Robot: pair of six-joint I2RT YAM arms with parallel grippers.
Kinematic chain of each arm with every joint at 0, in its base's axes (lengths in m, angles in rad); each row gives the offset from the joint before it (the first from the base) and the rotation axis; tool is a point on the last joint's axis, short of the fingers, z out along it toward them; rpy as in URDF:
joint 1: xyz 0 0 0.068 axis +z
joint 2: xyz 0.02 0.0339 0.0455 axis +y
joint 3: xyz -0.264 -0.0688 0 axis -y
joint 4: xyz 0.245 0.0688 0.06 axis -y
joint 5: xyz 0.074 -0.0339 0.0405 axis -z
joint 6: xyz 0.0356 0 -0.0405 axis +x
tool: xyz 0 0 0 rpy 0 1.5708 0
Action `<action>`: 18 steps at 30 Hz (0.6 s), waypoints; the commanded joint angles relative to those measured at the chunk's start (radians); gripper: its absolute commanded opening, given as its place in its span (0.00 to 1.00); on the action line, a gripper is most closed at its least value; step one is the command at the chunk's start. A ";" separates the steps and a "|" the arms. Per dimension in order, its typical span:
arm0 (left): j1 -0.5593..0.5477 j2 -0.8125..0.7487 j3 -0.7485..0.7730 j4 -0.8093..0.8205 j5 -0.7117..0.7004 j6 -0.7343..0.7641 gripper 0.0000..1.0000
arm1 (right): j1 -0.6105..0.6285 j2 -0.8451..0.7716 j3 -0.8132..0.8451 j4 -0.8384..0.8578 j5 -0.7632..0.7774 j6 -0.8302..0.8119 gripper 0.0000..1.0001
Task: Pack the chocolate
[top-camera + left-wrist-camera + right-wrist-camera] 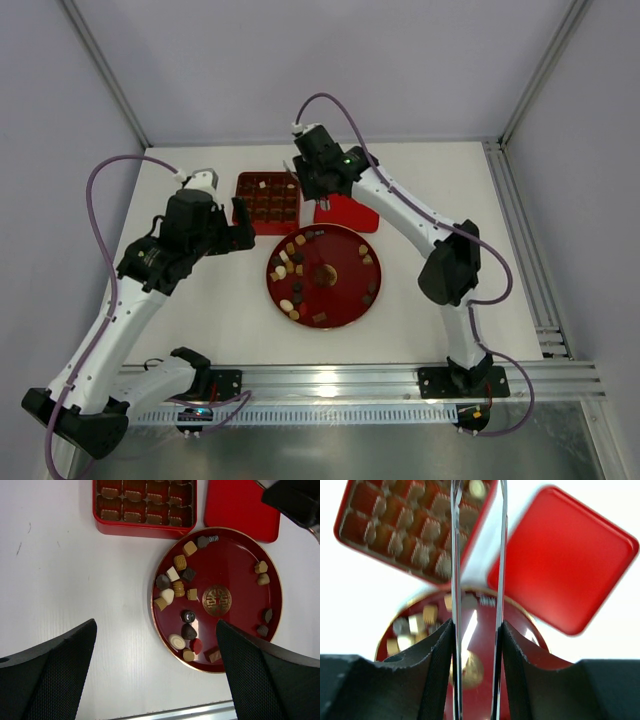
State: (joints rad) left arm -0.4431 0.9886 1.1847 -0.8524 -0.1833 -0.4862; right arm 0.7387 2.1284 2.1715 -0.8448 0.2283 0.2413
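Two spots you can't read properly. The red box (140, 529) is cut off by the top edge of the left wrist view. You get only two rows of four cells with brown paper cups, and their contents are hard to make out. The right wrist view is blurred. A pale blob between the tips of the tweezers (455, 555), over the box corner, may be a piece.

Counts: one plate (235, 560), one box, one red square lid (240, 510) and one small metal coil (213, 538) at the plate's far rim. Chocolate (178, 587): twenty loose pieces on the plate. Sixteen are over its left and near side, four along the right rim. The gold emblem (217, 600) in the middle is bare.

Left claw (156, 630) is spread wide with nothing in it, above the desk (75, 570) and the plate. Right claw (476, 627) is partly closed, its pads pressing both tweezer blades.

Only the top view gives you the whole box, with the lid just beside it on the right and the right claw over the box's right edge. The right wrist view and the top view show the tweezers.
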 commanded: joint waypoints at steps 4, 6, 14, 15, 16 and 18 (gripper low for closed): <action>0.001 -0.004 0.046 -0.004 -0.028 0.001 1.00 | 0.082 -0.387 -0.292 -0.013 0.037 0.061 0.43; 0.001 -0.008 0.049 -0.002 -0.033 0.000 1.00 | 0.134 -0.497 -0.425 -0.034 0.071 0.098 0.43; 0.001 -0.018 0.053 -0.008 -0.036 -0.018 1.00 | 0.410 -0.755 -0.818 -0.095 0.089 0.322 0.43; 0.001 -0.019 0.052 -0.008 -0.036 -0.020 1.00 | 0.428 -0.780 -0.835 -0.120 0.092 0.358 0.43; 0.001 -0.022 0.049 -0.010 -0.036 -0.022 1.00 | 0.444 -0.788 -0.866 -0.129 0.094 0.372 0.43; 0.001 -0.021 0.044 -0.011 -0.036 -0.023 1.00 | 0.481 -0.801 -0.894 -0.138 0.092 0.404 0.43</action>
State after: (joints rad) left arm -0.4431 0.9859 1.2026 -0.8612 -0.2024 -0.4953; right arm 1.1866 1.3628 1.3094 -0.9627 0.2878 0.5385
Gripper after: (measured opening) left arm 0.996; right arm 0.432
